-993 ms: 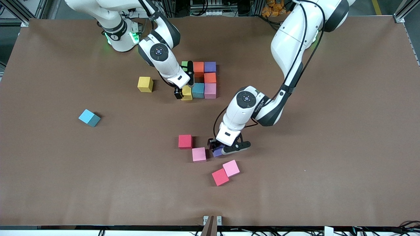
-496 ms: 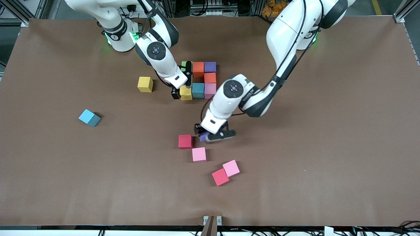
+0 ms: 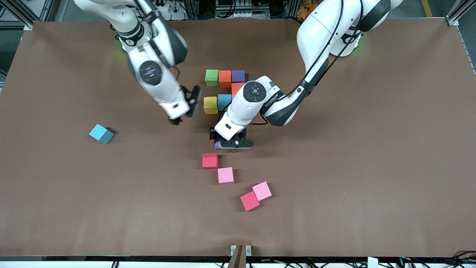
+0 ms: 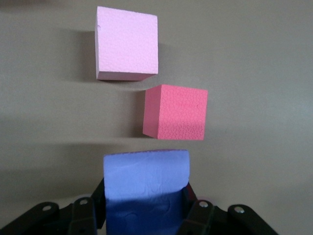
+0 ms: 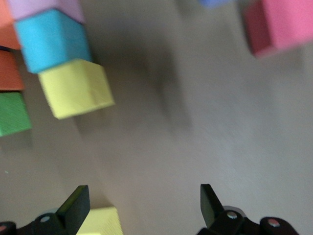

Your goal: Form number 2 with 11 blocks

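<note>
Blocks lie in small groups on the brown table (image 3: 372, 167). Nearest the front camera, a red block (image 3: 249, 201) and a pink block (image 3: 262, 191) touch at their corners. A little farther off sit another pink block (image 3: 225, 175) and another red block (image 3: 210, 160), close together.

Next comes the left tool (image 3: 227, 142), up in the air just past that red block. It pinches a purple block (image 4: 145, 186) between its fingers (image 4: 195, 223). In the left wrist view, the purple block hangs over bare table with the red and pink blocks near it.

A light blue block (image 3: 101, 133) sits alone, well apart, toward the right arm's end of the table.

The right tool (image 3: 184, 108) hangs in the air with its fingers (image 5: 74, 203) spread wide and nothing between them. It is over the table just beside a yellow block (image 3: 210, 105).

That yellow block is part of the unfinished number 2 (image 3: 223, 89). A blue block (image 3: 224, 101) touches it. Farther still, an orange block (image 3: 236, 88) peeks out from under the left arm. The farthest row is a green block (image 3: 211, 77), a second orange block (image 3: 224, 78) and a second purple block (image 3: 238, 76), side by side.
</note>
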